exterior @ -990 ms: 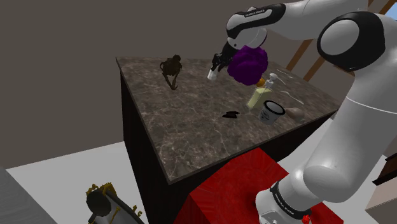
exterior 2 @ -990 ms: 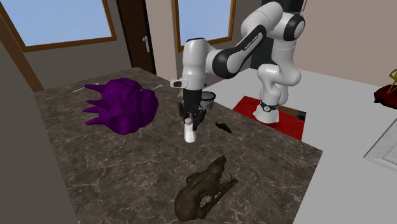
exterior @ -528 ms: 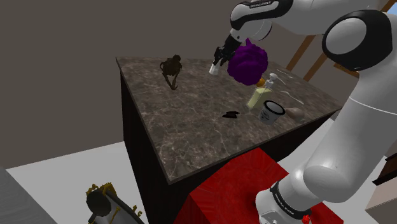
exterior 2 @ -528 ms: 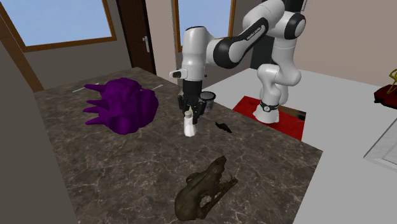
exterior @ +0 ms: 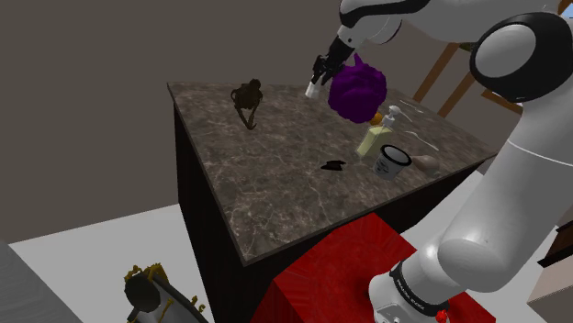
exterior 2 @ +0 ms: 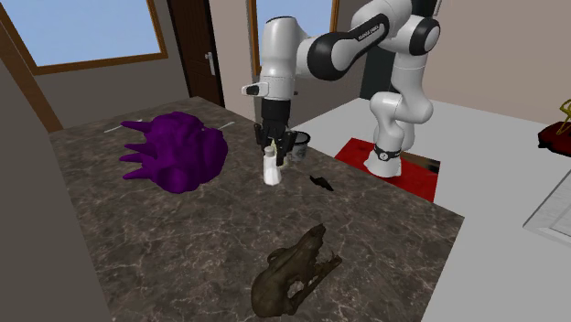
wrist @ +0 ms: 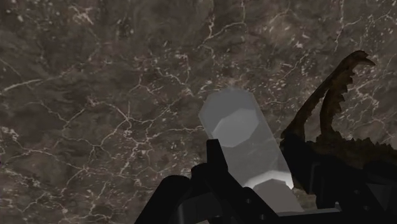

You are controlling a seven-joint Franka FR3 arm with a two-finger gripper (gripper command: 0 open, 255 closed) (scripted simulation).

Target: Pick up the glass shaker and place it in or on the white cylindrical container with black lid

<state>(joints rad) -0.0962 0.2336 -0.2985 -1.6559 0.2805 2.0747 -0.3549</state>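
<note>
The shaker [exterior: 313,90] is a small pale translucent bottle, held upright above the dark marble counter [exterior: 257,174]. My black gripper [exterior: 318,81] is shut on its upper part. In the second exterior view the shaker [exterior 2: 271,170] hangs under the gripper [exterior 2: 272,152], just in front of the white container with a black rim [exterior 2: 297,142]. From the wrist, the two fingers of the gripper [wrist: 254,154] clasp the shaker [wrist: 242,130] with the counter below. The container [exterior: 392,161] stands near the counter edge closest to the stand, well apart from the gripper.
A purple spiky object [exterior: 358,89] sits beside the gripper. A brown skull [exterior: 248,96] lies at the far corner. A soap pump bottle [exterior: 378,136], a small black item [exterior: 332,165] and a small rounded thing [exterior: 425,163] crowd the container. The red stand [exterior: 340,275] lies below.
The gripper has risen with the shaker clasped in it, lifting it off the counter and a little towards the container. Nothing else has moved.
</note>
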